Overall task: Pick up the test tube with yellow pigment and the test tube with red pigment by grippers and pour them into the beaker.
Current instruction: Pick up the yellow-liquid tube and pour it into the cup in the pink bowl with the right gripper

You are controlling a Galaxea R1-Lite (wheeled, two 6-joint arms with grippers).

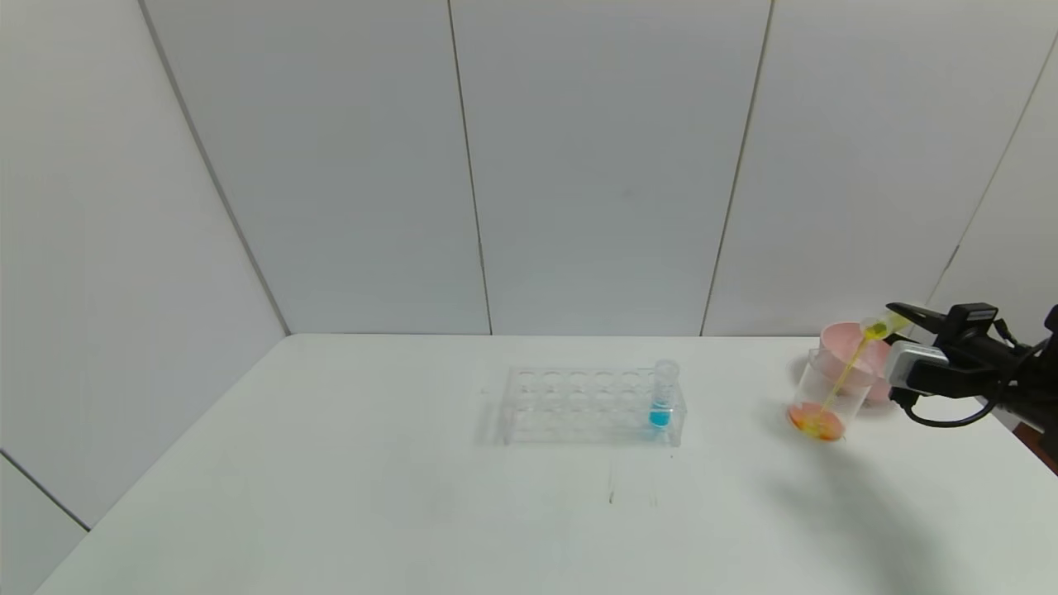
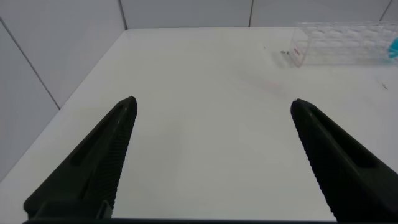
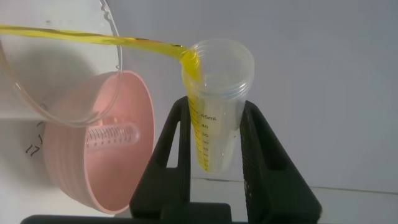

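Note:
My right gripper (image 1: 899, 321) is shut on the test tube with yellow pigment (image 1: 878, 329) and holds it tilted over the beaker (image 1: 826, 388). A thin yellow stream (image 1: 845, 376) runs from the tube's mouth into the beaker, where orange-red liquid (image 1: 817, 421) lies at the bottom. In the right wrist view the gripper (image 3: 214, 104) clamps the tube (image 3: 217, 124) between both fingers, and the stream crosses the beaker's rim (image 3: 115, 43). No tube with red liquid shows. My left gripper (image 2: 214, 101) is open and empty above bare table.
A pink bowl (image 1: 851, 340) stands right behind the beaker; a clear empty tube (image 3: 112, 135) lies in it. A clear tube rack (image 1: 579, 405) at mid-table holds a tube with blue liquid (image 1: 661, 397). The rack also shows in the left wrist view (image 2: 342, 43).

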